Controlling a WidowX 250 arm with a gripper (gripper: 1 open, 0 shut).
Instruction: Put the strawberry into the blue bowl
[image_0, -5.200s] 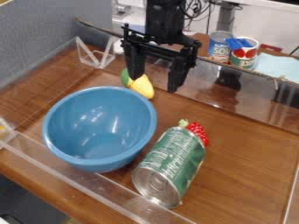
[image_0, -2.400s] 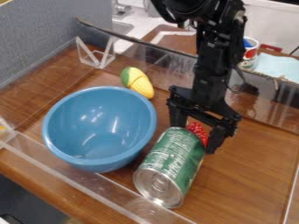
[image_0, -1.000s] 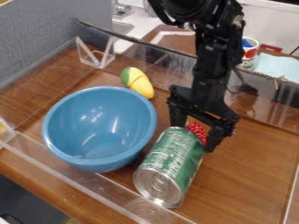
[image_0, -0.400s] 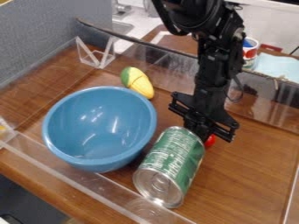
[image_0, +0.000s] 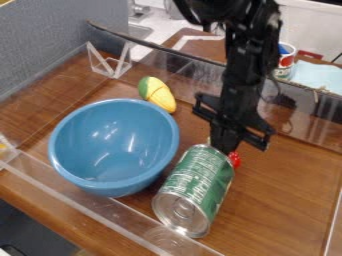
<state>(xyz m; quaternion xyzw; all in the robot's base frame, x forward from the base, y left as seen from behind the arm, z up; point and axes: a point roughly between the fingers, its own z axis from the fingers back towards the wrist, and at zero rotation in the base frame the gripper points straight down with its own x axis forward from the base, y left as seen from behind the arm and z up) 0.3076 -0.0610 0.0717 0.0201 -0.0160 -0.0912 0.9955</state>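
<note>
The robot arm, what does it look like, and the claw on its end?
The arm is black all over, made of slim boxy sections with rounded joints. Its gripper is black too: a flat crossbar carrying two narrow fingers. A dark cable loops beside the arm; no markings can be made out.

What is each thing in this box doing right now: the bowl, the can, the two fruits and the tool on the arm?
Blue bowl: upright, empty.
Can: lying on its side, next to the bowl.
Yellow-green fruit: resting on the table behind the bowl, untouched.
Strawberry: on the table near the tool's tips beside the can, not yet in the bowl.
Tool: pointing down, close to the strawberry.
</note>
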